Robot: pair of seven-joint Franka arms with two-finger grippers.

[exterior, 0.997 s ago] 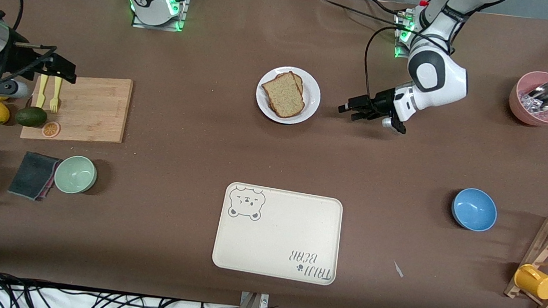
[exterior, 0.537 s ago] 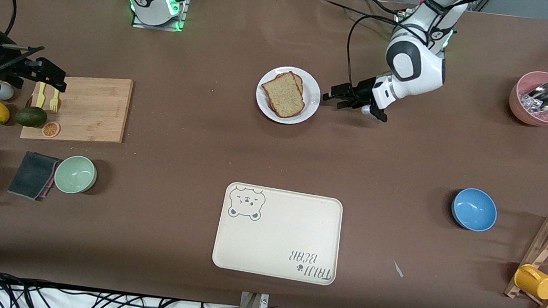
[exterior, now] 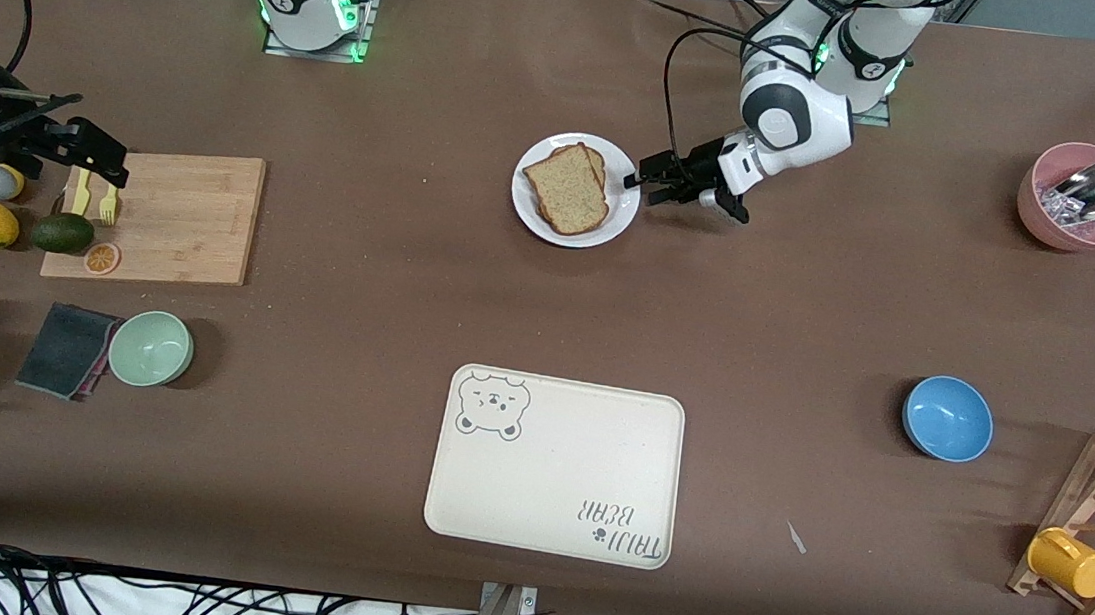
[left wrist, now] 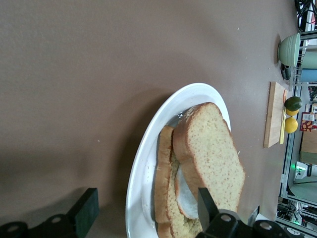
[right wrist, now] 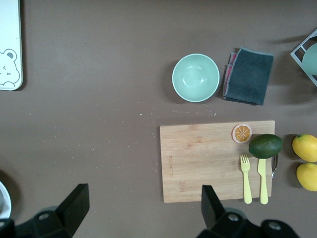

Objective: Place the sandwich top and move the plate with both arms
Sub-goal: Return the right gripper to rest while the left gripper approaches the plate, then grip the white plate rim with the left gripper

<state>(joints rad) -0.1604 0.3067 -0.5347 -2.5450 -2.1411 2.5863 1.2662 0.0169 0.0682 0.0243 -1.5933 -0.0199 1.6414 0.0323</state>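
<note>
Brown matte cloth is covering the table (exterior: 391, 262), where a round, glossy white plate (exterior: 624, 194) is sitting toward the robots' bases, carrying the speckled, rounded sandwich top (exterior: 567, 189) stacked on another slice. Left gripper (exterior: 642, 181) is hovering at the plate's rim with its black fingers (left wrist: 85, 210) spread. Right gripper (exterior: 100, 154) is waiting, spread wide, above the wooden board (exterior: 169, 216).
</note>
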